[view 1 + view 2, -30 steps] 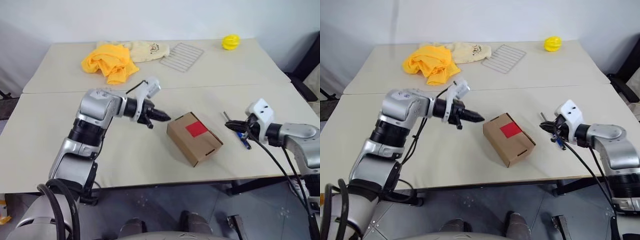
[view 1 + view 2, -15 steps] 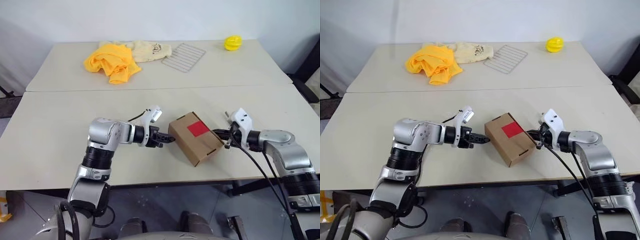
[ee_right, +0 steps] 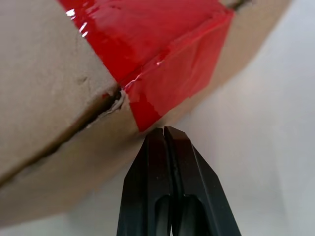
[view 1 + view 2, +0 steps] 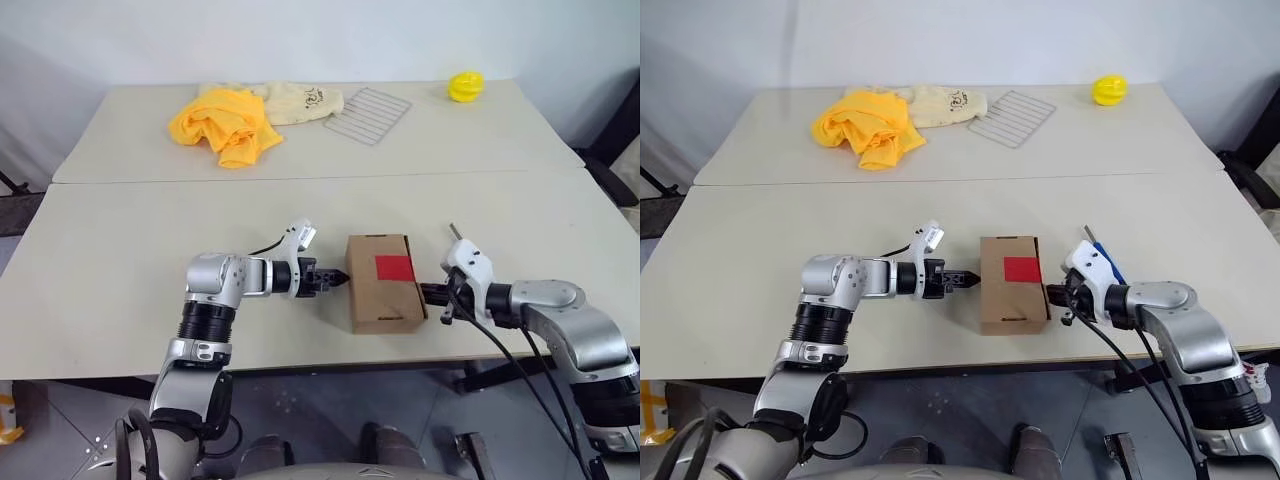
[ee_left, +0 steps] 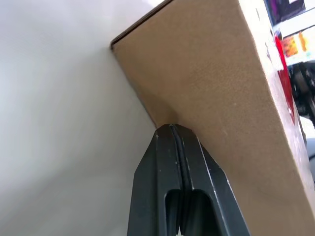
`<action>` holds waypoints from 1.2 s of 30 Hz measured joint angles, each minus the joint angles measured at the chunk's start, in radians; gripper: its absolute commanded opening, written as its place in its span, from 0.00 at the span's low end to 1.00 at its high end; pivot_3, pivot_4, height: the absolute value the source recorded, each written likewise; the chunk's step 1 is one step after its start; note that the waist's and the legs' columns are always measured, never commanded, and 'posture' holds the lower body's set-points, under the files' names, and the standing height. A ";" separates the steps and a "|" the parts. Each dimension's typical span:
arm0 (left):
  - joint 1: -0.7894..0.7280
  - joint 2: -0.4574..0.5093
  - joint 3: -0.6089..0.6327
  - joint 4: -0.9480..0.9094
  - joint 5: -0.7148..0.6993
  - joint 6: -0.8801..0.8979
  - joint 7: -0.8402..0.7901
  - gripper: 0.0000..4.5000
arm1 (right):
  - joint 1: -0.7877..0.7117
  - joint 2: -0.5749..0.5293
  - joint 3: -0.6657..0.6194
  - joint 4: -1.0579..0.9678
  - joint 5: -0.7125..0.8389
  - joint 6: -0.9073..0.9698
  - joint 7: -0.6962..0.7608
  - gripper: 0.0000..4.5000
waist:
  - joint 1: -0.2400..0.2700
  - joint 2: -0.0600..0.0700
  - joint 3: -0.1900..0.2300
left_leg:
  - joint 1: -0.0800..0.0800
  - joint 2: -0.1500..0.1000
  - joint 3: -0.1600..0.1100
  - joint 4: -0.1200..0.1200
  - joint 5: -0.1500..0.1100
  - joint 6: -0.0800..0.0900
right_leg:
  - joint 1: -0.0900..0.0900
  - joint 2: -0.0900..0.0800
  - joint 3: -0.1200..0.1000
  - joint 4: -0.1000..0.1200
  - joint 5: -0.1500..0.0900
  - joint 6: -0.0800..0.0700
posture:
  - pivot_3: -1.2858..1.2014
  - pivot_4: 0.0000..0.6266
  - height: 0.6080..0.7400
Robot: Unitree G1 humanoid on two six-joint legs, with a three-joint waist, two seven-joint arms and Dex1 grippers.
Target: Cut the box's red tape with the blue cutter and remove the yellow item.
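Box (image 4: 1012, 281) sits on the near table (image 4: 760, 300), red tape (image 4: 1021, 269) on top. Left end effector (image 4: 962, 279) pinched shut, empty, tip against the box's left wall. Right end effector (image 4: 1055, 296) also pinched shut, empty, at its right wall below the tape. Blue cutter (image 4: 1106, 259) lies just right of the box, ungrasped.

Step, as judged: squaring the box. Next: right end effector must open and fetch the cutter.

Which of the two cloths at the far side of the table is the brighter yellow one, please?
The crumpled orange-yellow cloth; the pale cream cloth lies beside it.
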 measured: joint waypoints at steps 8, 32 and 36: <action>-0.018 0.001 -0.012 0.051 0.000 -0.056 -0.003 0.00 | 0.008 0.020 0.008 -0.016 -0.027 0.001 -0.059 0.01 | 0.000 0.000 0.000 | 0.001 0.000 0.000 0.000 0.000 0.000 | 0.001 0.000 0.000 0.000 0.000 0.000 | 0.52 0.24 1.00; -0.201 0.292 -0.104 0.033 -0.026 -0.175 -0.275 0.00 | 0.027 -0.133 -0.198 -0.047 -0.033 0.012 -0.133 0.51 | 0.002 0.000 0.000 | -0.001 0.000 0.000 0.000 0.000 0.000 | 0.000 0.000 0.000 -0.001 0.000 0.000 | 0.52 0.24 1.00; -0.259 0.247 -0.191 -0.005 -0.032 -0.196 -0.350 0.00 | 0.016 -0.132 -0.239 -0.192 0.062 0.195 -0.166 0.82 | 0.001 0.000 0.000 | 0.000 0.000 0.000 0.000 0.000 0.000 | 0.000 0.000 0.000 -0.001 0.000 0.000 | 0.52 0.24 1.00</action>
